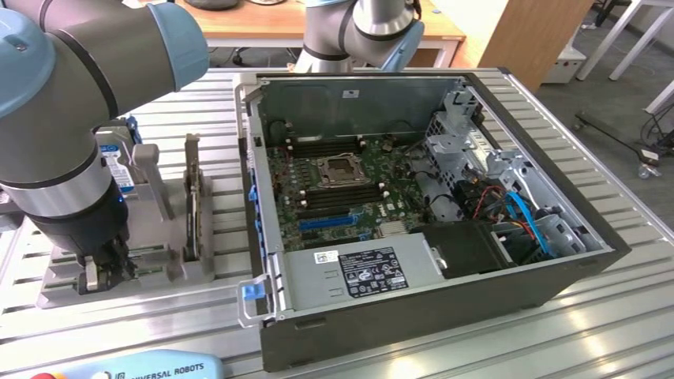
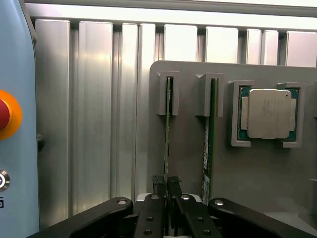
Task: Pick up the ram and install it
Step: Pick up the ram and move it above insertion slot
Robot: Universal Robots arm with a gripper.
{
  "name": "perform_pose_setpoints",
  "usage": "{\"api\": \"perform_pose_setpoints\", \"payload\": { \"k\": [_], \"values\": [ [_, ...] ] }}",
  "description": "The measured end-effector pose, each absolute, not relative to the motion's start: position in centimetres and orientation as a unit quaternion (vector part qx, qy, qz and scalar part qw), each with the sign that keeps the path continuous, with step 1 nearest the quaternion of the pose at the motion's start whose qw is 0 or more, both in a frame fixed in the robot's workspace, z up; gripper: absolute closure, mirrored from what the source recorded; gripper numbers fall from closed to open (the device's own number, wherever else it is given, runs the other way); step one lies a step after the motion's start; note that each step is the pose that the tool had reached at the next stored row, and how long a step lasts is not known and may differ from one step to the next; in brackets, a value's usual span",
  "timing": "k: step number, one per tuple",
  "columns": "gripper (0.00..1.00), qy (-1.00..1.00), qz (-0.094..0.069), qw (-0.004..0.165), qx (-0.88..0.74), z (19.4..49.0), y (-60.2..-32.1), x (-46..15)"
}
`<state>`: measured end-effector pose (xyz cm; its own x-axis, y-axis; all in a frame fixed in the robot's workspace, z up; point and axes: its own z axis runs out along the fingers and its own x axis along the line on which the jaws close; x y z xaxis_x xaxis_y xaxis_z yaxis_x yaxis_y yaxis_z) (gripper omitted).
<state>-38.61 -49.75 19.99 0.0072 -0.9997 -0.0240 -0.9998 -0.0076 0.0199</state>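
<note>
Two rams stand on edge in slots of a grey fixture plate (image 2: 188, 148). My gripper (image 2: 167, 182) has come down over the end of one ram (image 2: 168, 134), a thin green stick, and its two dark fingertips (image 2: 158, 183) are closing on both of its faces. The other ram (image 2: 210, 134) stands free one slot over. In the exterior view my gripper (image 1: 106, 272) is low over the fixture (image 1: 158, 272) at that view's left, beside the open computer case (image 1: 421, 205). The motherboard (image 1: 337, 185) with its long memory slots lies exposed inside.
A square silver processor (image 2: 269, 114) rests in a holder past the second ram. A dark expansion card (image 1: 192, 197) stands upright on the fixture. A teach pendant (image 1: 147, 367) with a red stop button (image 2: 7, 114) lies close by. The table is ribbed aluminium.
</note>
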Motion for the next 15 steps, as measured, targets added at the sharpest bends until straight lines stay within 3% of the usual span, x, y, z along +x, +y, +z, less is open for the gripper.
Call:
{"api": "perform_pose_setpoints", "payload": {
  "k": [1,11,15],
  "values": [
    [0.83,0.704,0.015,0.001,-0.71,19.99,-49.75,-38.61],
    [0.83,0.704,0.016,0.001,-0.71,19.99,-49.75,-38.61],
    [0.89,0.704,0.016,0.001,-0.71,19.99,-49.75,-38.61]
  ]
}}
